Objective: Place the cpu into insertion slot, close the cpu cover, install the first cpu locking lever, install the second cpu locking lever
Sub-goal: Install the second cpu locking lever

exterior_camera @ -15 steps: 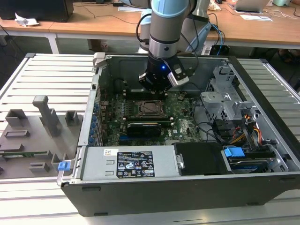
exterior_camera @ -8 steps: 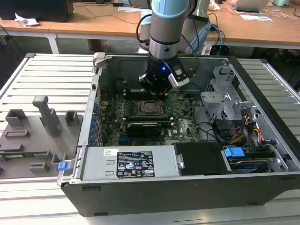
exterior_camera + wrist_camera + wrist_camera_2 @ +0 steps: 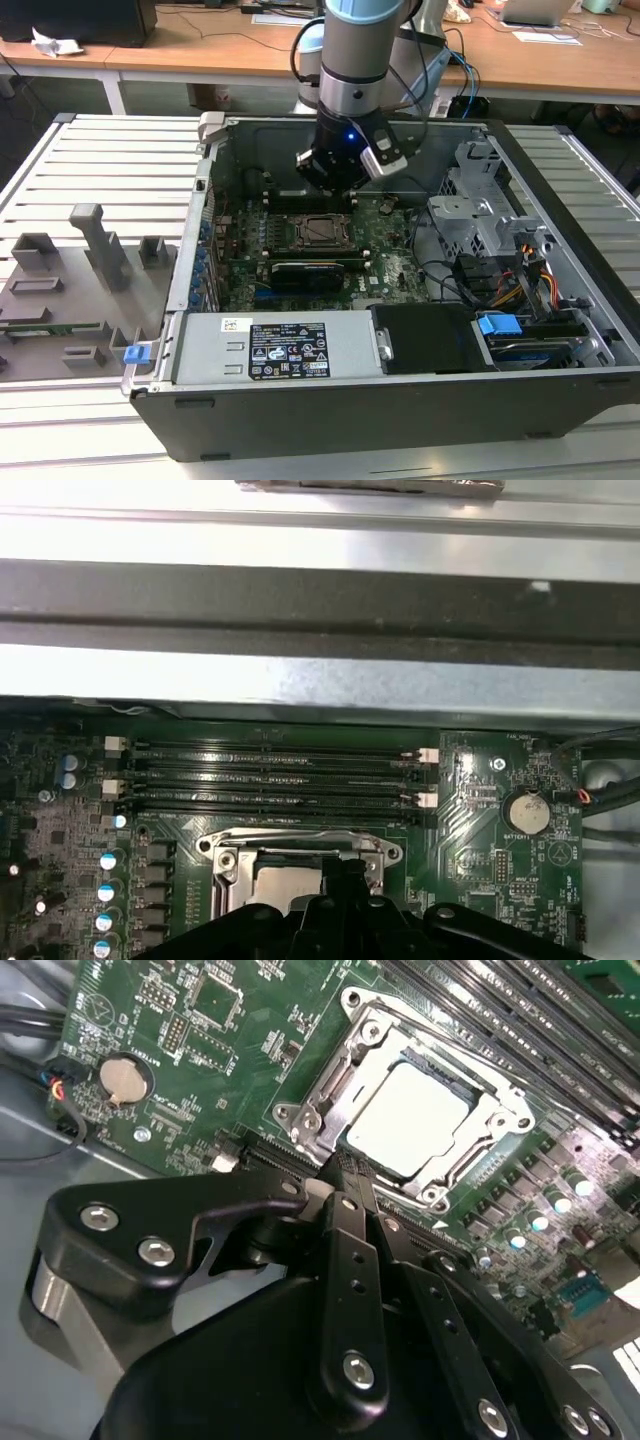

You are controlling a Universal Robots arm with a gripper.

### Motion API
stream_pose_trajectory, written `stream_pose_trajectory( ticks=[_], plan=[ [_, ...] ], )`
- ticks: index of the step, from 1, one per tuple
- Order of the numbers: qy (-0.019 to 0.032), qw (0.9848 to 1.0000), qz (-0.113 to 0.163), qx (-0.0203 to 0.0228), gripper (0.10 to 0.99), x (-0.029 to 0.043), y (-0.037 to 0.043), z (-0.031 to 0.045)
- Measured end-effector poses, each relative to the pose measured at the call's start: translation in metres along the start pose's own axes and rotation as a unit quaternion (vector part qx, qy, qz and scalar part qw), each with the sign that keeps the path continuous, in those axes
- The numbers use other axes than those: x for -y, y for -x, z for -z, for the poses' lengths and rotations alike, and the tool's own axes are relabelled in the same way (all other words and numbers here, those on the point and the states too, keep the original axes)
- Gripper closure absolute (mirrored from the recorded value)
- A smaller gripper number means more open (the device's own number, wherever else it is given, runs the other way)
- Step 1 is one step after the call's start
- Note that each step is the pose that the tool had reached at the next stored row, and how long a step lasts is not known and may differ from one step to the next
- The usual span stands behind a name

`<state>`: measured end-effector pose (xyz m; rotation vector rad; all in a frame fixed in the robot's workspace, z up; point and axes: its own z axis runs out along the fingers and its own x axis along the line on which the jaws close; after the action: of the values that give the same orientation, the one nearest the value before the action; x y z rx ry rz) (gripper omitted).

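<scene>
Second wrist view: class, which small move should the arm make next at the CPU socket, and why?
Probably a short sideways move of the pincer towards a locking lever. The cpu already lies in the insertion slot, the cpu cover looks lowered around it, and the shut pincer tip sits by the cover's edge. Whether any lever is latched cannot be told.

Arm upright, wrist pointing straight down, tool (image 3: 327, 170) hanging low, its black fingers (image 3: 349, 1222) pressed together

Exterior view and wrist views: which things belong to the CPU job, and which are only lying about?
Job: cpu, seated in the insertion slot; cpu cover; gripper at the socket's edge.
Lying about: coin battery, memory slots, blue clip, grey fixtures.
</scene>
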<state>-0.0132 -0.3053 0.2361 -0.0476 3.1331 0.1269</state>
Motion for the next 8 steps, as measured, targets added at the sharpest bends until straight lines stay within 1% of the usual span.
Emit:
stream_pose_trajectory(
  ticks=[2,4,6,8],
  plan=[
    [0.0000,1.0000,0.000,0.0001,0.980,0.0007,0.0000,0.0001],
    [0.0000,1.0000,0.000,0.0001,0.980,0.0033,-0.0001,0.0003],
    [0.0000,1.0000,0.000,0.0001,0.980,0.0088,-0.0004,0.0008],
    [0.0000,1.0000,0.000,0.0001,0.980,0.0117,-0.0005,0.0010]
  ],
)
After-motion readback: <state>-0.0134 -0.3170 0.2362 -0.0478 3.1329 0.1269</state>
